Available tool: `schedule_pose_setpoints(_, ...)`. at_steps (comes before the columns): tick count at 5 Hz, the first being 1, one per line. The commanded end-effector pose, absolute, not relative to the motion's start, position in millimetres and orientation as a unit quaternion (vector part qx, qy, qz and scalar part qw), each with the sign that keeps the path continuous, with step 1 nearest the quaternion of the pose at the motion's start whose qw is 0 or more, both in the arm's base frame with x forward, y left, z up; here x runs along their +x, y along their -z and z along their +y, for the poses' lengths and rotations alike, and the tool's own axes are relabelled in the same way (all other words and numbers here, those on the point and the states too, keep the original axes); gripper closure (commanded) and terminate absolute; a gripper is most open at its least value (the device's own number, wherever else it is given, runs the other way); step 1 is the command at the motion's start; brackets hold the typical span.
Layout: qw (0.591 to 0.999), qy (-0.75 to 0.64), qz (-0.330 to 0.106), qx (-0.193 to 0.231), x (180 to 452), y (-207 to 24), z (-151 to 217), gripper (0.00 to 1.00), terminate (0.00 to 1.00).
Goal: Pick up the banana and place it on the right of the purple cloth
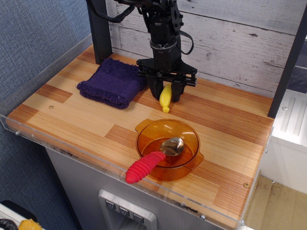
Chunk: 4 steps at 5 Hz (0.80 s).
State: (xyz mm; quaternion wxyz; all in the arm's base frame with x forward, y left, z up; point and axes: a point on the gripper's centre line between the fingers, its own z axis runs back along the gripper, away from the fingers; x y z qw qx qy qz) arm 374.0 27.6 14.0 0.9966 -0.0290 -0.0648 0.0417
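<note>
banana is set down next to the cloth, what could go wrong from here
The banana lies on the table between the gripper's fingers. Released like this, it may roll toward the purple cloth or the orange bowl in front. The gripper also sits close to the cloth's right edge, so opening could snag the fabric.
</note>
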Motion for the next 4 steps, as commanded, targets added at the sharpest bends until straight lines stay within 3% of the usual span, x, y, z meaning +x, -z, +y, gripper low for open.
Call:
schedule_pose_setpoints(1,0.994,-0.033,-0.095,-0.030,376,-41,25,0.00,0.00)
schedule_pose_setpoints(2,0.992,-0.037,-0.116,-0.022,377,-63,25,0.00,0.00)
schedule_pose_setpoints(4,0.995,-0.010,-0.102,0.011,356,-106,29,0.00,0.00)
